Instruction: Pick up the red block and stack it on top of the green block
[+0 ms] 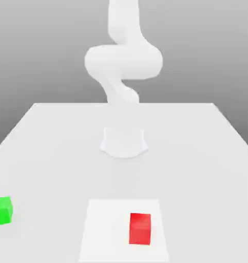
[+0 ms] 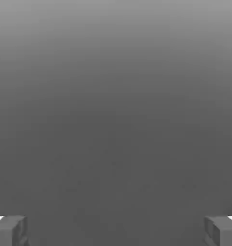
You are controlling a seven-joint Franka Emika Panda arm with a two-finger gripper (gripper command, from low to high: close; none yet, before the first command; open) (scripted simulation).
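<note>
And here we are, fingers wide! In my hand view the gripper [image 2: 116,231] stands open, its two dark fingers [image 2: 11,231] far apart at opposite sides, each with a little patch of white beside it. Behind them, smooth grey, running from dark to pale.

Over to the exterior view, and there's my red block [image 1: 140,229], sitting upright on the white patch [image 1: 105,231], on the half toward the exterior view's right, one flat face turned to the camera, its top a touch darker. The patch lies flat on the table [image 1: 197,169], close to the near edge of the picture.

Green block [image 1: 1,211] now: it's out at the exterior view's left, on the bare table, partly cut off by the frame, turned slightly, and well apart from red. Two blocks, two separate spots, both resting low on the surface!

And up the middle, my arm [image 1: 123,61], all white, rising from its base [image 1: 124,143] on the table behind the blocks, bulging out at the joint, then climbing straight past the top of the picture.
</note>
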